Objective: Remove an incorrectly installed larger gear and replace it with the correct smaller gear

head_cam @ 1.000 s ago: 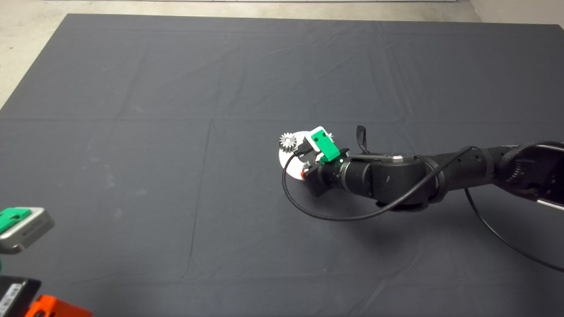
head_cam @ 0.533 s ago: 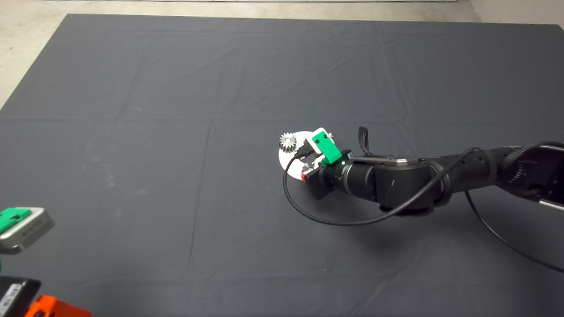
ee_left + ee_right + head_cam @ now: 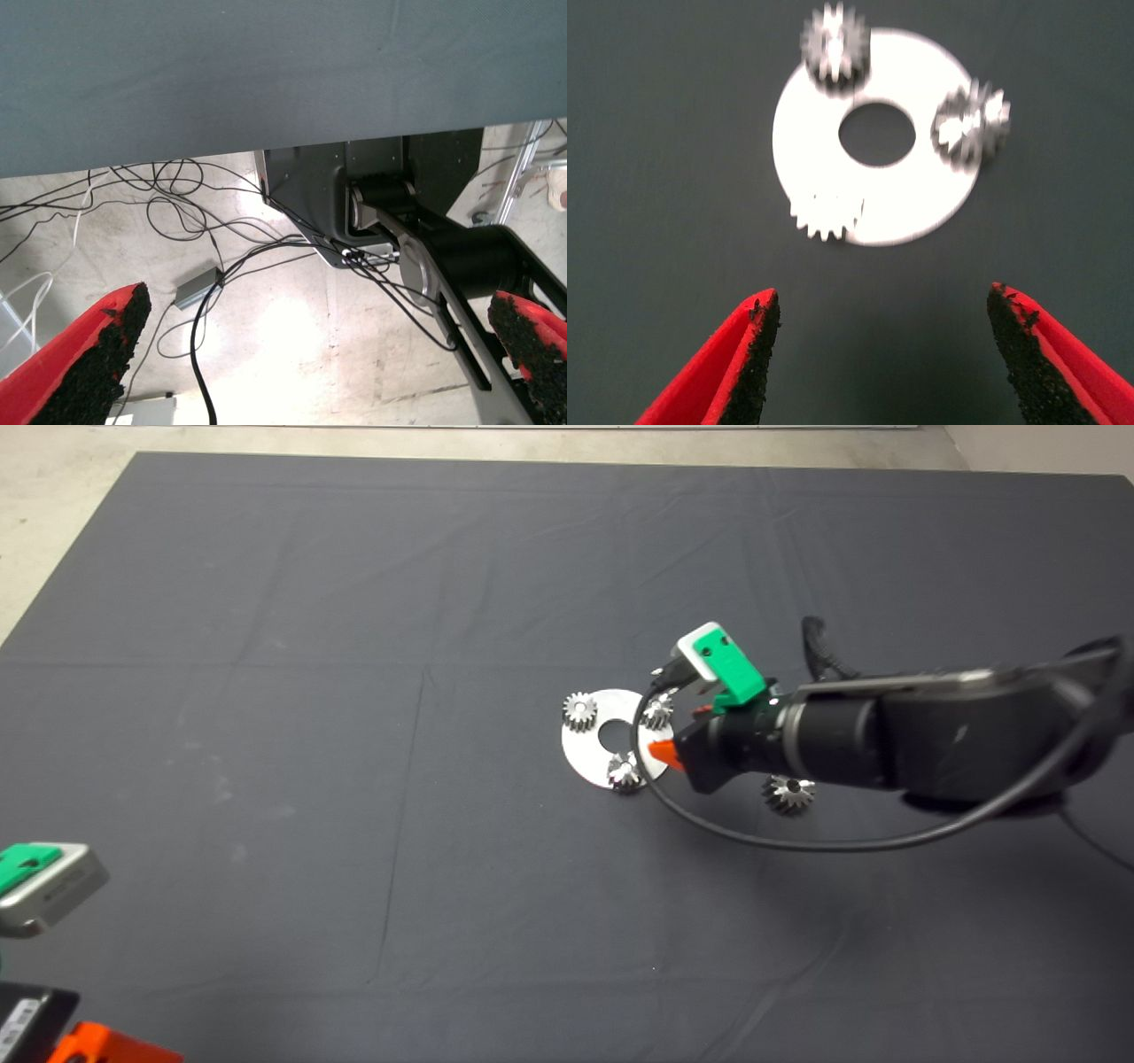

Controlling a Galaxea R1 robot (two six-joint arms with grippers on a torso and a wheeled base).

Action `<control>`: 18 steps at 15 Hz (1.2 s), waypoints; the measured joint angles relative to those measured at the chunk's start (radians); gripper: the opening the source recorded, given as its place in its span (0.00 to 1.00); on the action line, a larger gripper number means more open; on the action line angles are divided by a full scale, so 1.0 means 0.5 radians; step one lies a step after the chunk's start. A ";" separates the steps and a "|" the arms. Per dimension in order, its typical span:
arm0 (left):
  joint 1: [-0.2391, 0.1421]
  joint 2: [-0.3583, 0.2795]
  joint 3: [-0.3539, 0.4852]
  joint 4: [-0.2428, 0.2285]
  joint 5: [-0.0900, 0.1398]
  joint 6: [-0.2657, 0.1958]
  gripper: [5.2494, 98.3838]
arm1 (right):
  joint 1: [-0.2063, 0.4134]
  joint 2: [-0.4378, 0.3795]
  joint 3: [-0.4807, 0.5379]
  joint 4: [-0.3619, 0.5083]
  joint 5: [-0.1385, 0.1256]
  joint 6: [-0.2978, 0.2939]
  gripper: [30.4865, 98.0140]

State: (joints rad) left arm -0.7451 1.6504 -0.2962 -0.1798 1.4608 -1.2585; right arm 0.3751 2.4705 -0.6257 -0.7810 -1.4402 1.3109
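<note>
A white ring plate point(image 3: 592, 751) lies mid-mat with three small gears on its rim. The smaller gear point(image 3: 625, 771) sits on the plate's near edge and shows as a bright toothed shape point(image 3: 824, 215) in the right wrist view. The larger gear point(image 3: 789, 793), dark and shiny, lies on the mat to the right of the plate, just below my right arm. My right gripper point(image 3: 664, 751) hovers raised beside the plate's right edge. It is open point(image 3: 881, 301) with nothing between its fingers. My left gripper point(image 3: 44, 877) is parked at the lower left, open point(image 3: 319, 310).
Two paler gears point(image 3: 579, 710) point(image 3: 657, 712) sit on the plate's far rim. A black cable point(image 3: 709, 833) loops from the right wrist over the mat. The left wrist view shows floor, cables and the robot base point(image 3: 372, 195) beyond the mat's edge.
My right gripper let go at the plate's near edge, then rose and drew back to the right. The smaller gear stays on the plate, and the larger gear on the mat is now uncovered.
</note>
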 measured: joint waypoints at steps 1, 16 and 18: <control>0.000 0.011 0.000 0.000 -0.013 0.011 0.99 | 0.050 -0.039 0.039 0.231 0.000 0.025 0.48; 0.000 0.158 -0.004 0.001 -0.160 0.089 0.99 | 0.382 -0.611 0.506 1.333 0.186 0.373 0.77; 0.000 0.184 -0.002 0.001 -0.164 0.089 0.99 | 0.381 -0.614 0.529 1.337 0.202 0.408 0.83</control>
State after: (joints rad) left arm -0.7451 1.7423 -0.2972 -0.1795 1.3787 -1.2143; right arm 0.5657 2.1634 -0.3611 -0.1124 -1.3394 1.5147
